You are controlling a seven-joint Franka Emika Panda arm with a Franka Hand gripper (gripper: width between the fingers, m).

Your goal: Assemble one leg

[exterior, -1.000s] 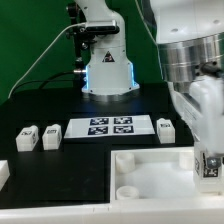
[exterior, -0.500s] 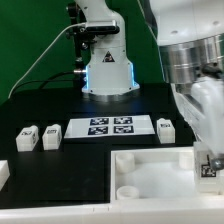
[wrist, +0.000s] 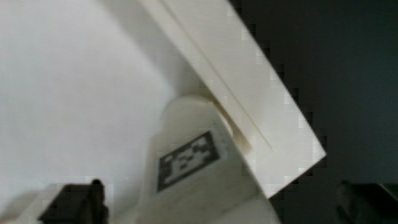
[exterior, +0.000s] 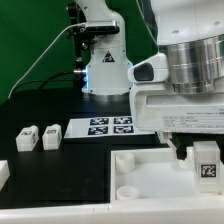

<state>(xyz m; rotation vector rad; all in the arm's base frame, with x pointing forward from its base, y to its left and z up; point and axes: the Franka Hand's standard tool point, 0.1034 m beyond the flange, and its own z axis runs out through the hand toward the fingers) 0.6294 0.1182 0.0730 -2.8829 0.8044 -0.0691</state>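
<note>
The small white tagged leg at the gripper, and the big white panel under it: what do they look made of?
The small white oblong leg looks like matte moulded plastic: even white, rounded end in the wrist view, its black-and-white tag apparently stuck or printed on. The large white square panel seems the same plastic, smooth with low sheen and a moulded round socket. Neither can be confirmed by look alone.

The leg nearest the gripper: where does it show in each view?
Exterior view: the leg stands at the picture's right edge, tag facing the camera, under the gripper.
Wrist view: the leg is against the white panel's rim.
Shared landmark: the white panel.
</note>
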